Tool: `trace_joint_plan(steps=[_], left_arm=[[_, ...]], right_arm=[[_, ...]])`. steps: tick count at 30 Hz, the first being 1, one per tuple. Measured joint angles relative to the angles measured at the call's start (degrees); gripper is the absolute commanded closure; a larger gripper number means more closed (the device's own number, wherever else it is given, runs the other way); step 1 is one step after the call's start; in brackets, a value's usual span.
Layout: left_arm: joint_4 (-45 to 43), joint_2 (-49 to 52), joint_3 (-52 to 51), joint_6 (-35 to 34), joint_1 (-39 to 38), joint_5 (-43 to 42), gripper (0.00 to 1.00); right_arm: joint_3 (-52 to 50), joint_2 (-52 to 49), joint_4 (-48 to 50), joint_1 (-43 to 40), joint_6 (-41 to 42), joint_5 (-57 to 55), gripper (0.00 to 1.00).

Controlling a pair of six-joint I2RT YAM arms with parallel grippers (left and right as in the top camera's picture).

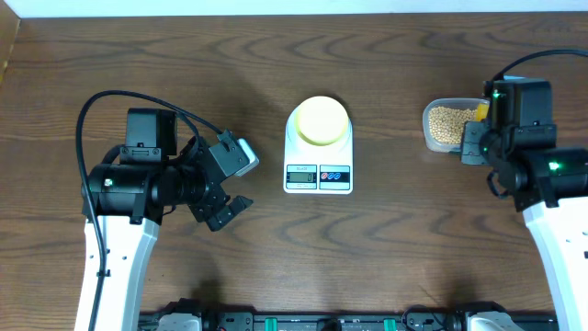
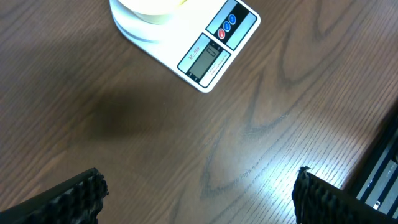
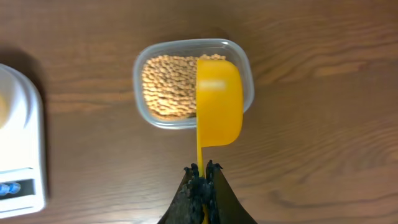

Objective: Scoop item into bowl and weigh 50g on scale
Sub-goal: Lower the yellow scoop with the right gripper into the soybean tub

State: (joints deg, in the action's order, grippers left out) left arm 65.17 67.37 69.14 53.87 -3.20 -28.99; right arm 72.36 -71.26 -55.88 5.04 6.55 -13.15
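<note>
Now my right gripper pinches the handle of the yellow scoop, which points straight ahead over the beans in the tub, well right of the scale and its bowl; my left gripper gapes empty.

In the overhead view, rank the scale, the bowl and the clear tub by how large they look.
1. the scale, clearly the largest.
2 and 3. the tub and the bowl: they look about alike, and the tub's right end is hidden, so I can't rank them.
</note>
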Motion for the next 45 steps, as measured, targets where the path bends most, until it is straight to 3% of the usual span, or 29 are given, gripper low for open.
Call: trace_joint_plan(steps=[4,12,20,36,45], left_arm=[[0.0,0.0,0.0,0.0,0.0,0.0,0.02],[0.0,0.0,0.0,0.0,0.0,0.0,0.02],[0.0,0.0,0.0,0.0,0.0,0.0,0.02],[0.0,0.0,0.0,0.0,0.0,0.0,0.02],[0.0,0.0,0.0,0.0,0.0,0.0,0.02]], right_arm=[[0.0,-3.1,0.0,-4.1,-4.0,0.0,0.99],[0.0,-12.2,1.0,-4.2,-5.8,-0.8,0.99],[0.0,-20.6,11.7,-4.2,-6.2,-2.3,0.99],[0.0,-24.9,13.4,-4.2,-9.2,-4.4,0.99],[0.0,-25.9,13.2,-4.2,-12.3,1.9,0.99]])
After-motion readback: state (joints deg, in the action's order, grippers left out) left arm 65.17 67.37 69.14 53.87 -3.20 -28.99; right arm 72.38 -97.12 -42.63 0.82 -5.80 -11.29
